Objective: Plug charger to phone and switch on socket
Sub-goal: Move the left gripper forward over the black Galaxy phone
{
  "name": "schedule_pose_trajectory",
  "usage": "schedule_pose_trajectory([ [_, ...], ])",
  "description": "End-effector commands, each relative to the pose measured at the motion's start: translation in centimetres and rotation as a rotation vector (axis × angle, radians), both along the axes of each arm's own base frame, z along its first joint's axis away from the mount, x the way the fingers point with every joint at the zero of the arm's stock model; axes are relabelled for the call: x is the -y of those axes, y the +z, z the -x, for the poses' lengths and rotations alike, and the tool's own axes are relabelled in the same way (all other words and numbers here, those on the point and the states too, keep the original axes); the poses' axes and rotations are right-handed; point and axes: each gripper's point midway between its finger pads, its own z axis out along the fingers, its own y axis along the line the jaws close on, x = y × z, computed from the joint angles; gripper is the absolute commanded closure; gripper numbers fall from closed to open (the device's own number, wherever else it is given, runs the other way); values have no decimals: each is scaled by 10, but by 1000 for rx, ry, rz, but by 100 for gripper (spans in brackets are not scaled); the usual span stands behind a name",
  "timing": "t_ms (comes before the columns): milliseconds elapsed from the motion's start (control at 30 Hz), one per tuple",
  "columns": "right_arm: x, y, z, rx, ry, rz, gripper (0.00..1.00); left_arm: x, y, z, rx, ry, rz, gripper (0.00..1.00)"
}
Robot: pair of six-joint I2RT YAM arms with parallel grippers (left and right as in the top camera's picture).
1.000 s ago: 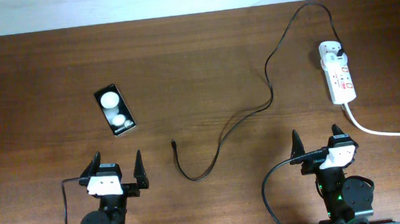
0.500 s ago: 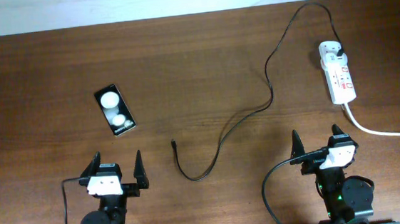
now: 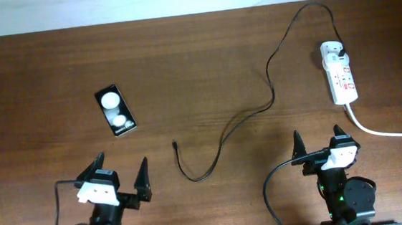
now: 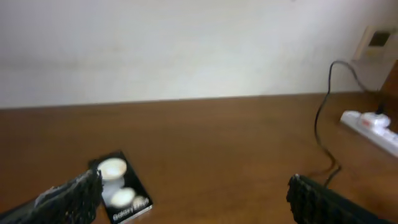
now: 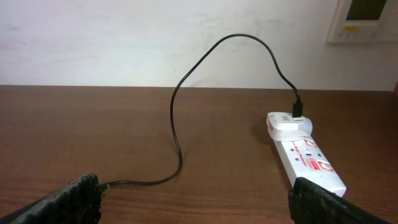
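Note:
The black phone [image 3: 115,111] with two white blobs lies at the left of the table; it also shows in the left wrist view [image 4: 119,188]. The black charger cable [image 3: 248,113] runs from its free tip [image 3: 175,143] at centre to a plug in the white socket strip [image 3: 340,75]. The strip also shows in the right wrist view [image 5: 306,153], with the cable [image 5: 176,134] curving to it. My left gripper [image 3: 123,176] is open and empty, near the front edge below the phone. My right gripper [image 3: 319,146] is open and empty, in front of the socket.
The socket's thick white cord [image 3: 386,131] runs off to the right edge. A pale wall stands behind the table, with a wall panel [image 5: 364,18] at the right. The wooden table [image 3: 183,63] spans the view.
My left arm has shifted and turned slightly, its gripper now angled towards the right. The right arm, phone, cable and socket have not moved.

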Motion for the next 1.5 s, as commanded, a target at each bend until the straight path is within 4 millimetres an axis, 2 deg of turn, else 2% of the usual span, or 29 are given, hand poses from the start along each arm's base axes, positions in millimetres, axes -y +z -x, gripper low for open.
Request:
schedule_pose_trajectory([
  [0, -4, -1, 1, 1, 23, 5, 1, 1, 35, 5, -42, -6, 11, 1],
  [133, -4, -1, 1, 1, 23, 5, 1, 2, 63, -6, -210, -7, -10, 1],
  [367, -4, -1, 1, 1, 23, 5, 1, 4, 74, -39, -535, -7, -37, 1],
  [433, -4, -1, 1, 1, 23, 5, 1, 5, 65, -54, -616, -7, -42, 1],
  [600, -4, -1, 1, 1, 23, 5, 2, 7, 26, -72, -773, -6, -54, 1],
  [800, -4, -1, 1, 1, 23, 5, 1, 8, -6, -87, -885, -6, -62, 1],
  [833, -4, -1, 1, 1, 23, 5, 1, 8, -15, -94, -910, -6, -64, 30],
  [867, -4, -1, 1, 1, 23, 5, 2, 9, -18, -96, -916, -6, -64, 45],
  [933, -4, -1, 1, 1, 23, 5, 1, 9, -28, -101, -948, 3, -54, 98],
  [967, -4, -1, 1, 1, 23, 5, 1, 9, -33, -103, -961, 3, -55, 100],
  [1067, -4, -1, 1, 1, 23, 5, 1, 7, -48, -114, -1001, 38, -37, 100],
  [1100, -4, -1, 1, 1, 23, 5, 1, -1, -53, -122, -1006, 118, -10, 100],
  [1133, -4, -1, 1, 1, 23, 5, 1, -12, -53, -136, -969, 202, -3, 95],
  [1167, -4, -1, 1, 1, 23, 5, 2, -15, -47, -145, -938, 225, 0, 92],
  [1267, -4, -1, 1, 1, 23, 5, 1, -33, -9, -184, -835, 343, -14, 91],
  [1333, -4, -1, 1, 1, 23, 5, 1, -39, -7, -200, -813, 382, -31, 92],
  [1367, -4, -1, 1, 1, 23, 5, 2, -39, -16, -213, -809, 390, -35, 90],
  [1400, -4, -1, 1, 1, 23, 5, 1, -39, -30, -223, -824, 391, -39, 79],
  [1433, -4, -1, 1, 1, 23, 5, 2, -39, -44, -230, -844, 393, -44, 48],
  [1467, -4, -1, 1, 1, 23, 5, 1, -40, -54, -233, -861, 400, -52, 27],
])
